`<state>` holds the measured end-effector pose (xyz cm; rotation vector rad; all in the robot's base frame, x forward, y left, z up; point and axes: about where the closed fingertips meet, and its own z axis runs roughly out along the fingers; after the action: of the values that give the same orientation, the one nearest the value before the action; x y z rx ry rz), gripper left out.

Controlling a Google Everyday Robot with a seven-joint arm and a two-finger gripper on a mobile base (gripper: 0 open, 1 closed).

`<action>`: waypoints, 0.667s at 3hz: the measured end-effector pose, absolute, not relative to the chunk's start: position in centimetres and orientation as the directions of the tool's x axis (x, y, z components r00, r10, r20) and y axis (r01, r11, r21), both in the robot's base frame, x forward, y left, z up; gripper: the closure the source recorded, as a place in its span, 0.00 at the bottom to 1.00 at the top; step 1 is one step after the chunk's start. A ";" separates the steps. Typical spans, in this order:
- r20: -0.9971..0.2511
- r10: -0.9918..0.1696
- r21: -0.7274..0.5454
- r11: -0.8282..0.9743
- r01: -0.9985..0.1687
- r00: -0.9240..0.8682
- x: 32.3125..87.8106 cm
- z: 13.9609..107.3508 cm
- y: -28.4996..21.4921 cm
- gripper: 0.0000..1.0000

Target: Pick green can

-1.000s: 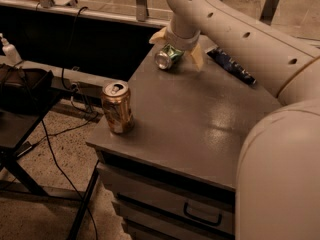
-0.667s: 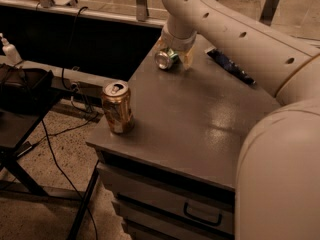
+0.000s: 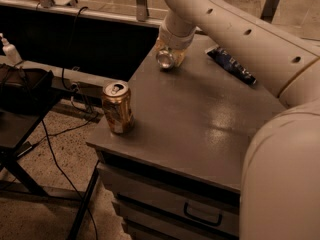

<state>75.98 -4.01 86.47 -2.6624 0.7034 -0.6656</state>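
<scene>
The green can (image 3: 165,59) lies on its side at the far left corner of the grey table top (image 3: 200,119). Only its silver end, facing the camera, shows. My gripper (image 3: 170,53) reaches down from the pale arm that crosses the top right. Its yellowish fingers (image 3: 179,57) sit tight on either side of the can and cover its green body. The can still rests on the table.
An orange-copper can (image 3: 117,108) stands upright at the table's front left edge. A dark blue packet (image 3: 231,65) lies at the back right. Drawers (image 3: 202,215) sit below the top. A black stand (image 3: 20,99), cables and a white bottle (image 3: 9,51) are at left.
The fingers stood wide apart on both sides of the can, and have since drawn in until they are tight against it. The can's silver end still faces me.
</scene>
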 end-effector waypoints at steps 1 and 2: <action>0.310 -0.563 -0.502 -0.781 -0.371 0.766 75.9 88.7 -4.1 1.00; 0.260 -0.578 -0.656 -0.693 -0.298 0.773 75.6 93.0 -4.5 1.00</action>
<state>75.61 -4.55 93.00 -2.3594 0.6515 -0.6087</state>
